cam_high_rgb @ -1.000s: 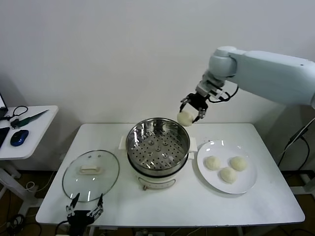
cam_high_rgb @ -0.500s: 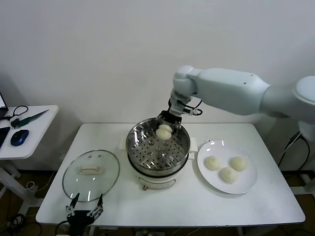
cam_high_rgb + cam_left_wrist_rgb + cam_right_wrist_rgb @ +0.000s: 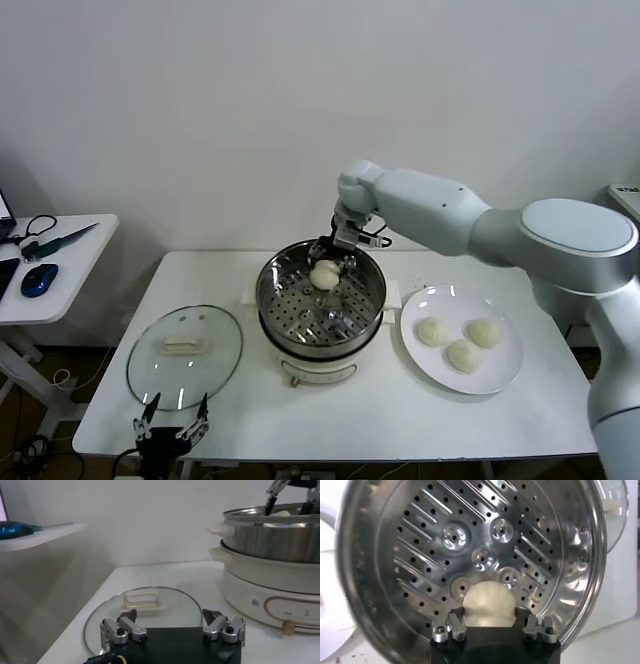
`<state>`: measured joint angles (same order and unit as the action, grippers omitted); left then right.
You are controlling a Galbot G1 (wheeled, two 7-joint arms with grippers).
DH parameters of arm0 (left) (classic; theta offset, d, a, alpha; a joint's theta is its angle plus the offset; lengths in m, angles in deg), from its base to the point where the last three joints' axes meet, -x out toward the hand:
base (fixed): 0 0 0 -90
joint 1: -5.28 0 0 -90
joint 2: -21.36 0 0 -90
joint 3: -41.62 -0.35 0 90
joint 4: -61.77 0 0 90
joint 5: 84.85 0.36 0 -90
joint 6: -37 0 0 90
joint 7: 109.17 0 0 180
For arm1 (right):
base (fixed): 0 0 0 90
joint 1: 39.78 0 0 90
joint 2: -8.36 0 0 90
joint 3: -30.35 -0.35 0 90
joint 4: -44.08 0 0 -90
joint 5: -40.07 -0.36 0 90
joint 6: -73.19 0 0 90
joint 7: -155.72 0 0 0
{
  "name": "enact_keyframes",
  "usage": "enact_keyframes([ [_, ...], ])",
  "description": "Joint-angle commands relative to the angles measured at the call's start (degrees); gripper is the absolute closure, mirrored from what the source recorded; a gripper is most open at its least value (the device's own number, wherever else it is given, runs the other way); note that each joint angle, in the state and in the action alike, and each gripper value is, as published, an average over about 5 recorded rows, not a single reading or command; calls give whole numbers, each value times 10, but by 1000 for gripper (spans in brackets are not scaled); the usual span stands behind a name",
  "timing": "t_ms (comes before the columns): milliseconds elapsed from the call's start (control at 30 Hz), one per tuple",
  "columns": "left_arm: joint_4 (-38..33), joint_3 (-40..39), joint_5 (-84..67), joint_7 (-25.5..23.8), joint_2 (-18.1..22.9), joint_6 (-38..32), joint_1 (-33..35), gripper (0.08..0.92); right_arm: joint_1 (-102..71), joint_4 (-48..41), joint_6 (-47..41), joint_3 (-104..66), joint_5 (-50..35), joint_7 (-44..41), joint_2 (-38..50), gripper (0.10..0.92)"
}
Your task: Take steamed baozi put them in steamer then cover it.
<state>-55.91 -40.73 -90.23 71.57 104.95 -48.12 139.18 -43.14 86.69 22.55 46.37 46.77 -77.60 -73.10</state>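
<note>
Between the jaws sits a smooth, matt dough baozi [image 3: 487, 602]. Below them, the steamer [image 3: 470, 555] is glossy perforated steel.

The steamer [image 3: 321, 300] is shiny steel with a tray dotted in rows of small holes, on a cream-white base. The baozi [image 3: 324, 275] are pale cream, three on a white plate [image 3: 500, 375]. The tabletop [image 3: 400, 420] is white.

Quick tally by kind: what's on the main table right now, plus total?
Cream-white round dough buns: 4 — one in the right gripper over the tray, three on the plate
Shiny steel steamer pot: 1
Flat white round plate: 1
Round glass lid: 1
Total: 7
</note>
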Motion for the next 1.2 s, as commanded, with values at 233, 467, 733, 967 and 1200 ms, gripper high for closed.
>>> enact_keyframes([
  [233,-3,-1,-1,1,0,0,1,177,45,25,3,44,-111,-13,14,205],
  [467,-6,-7,2,0,1,2,3,177,218,118,-62,186,-363,-59,90,202],
  [733,-6,-10,2,-1,-3,2,1,177,355,305,-395,361,-493,-77,295,203],
  [967,-6,-10,1,-1,-4,3,-5,177,285,374,-526,364,-468,-18,422,203],
  [1200,-9,-9,1,-1,1,5,-4,177,140,366,-572,270,-419,30,449,203],
])
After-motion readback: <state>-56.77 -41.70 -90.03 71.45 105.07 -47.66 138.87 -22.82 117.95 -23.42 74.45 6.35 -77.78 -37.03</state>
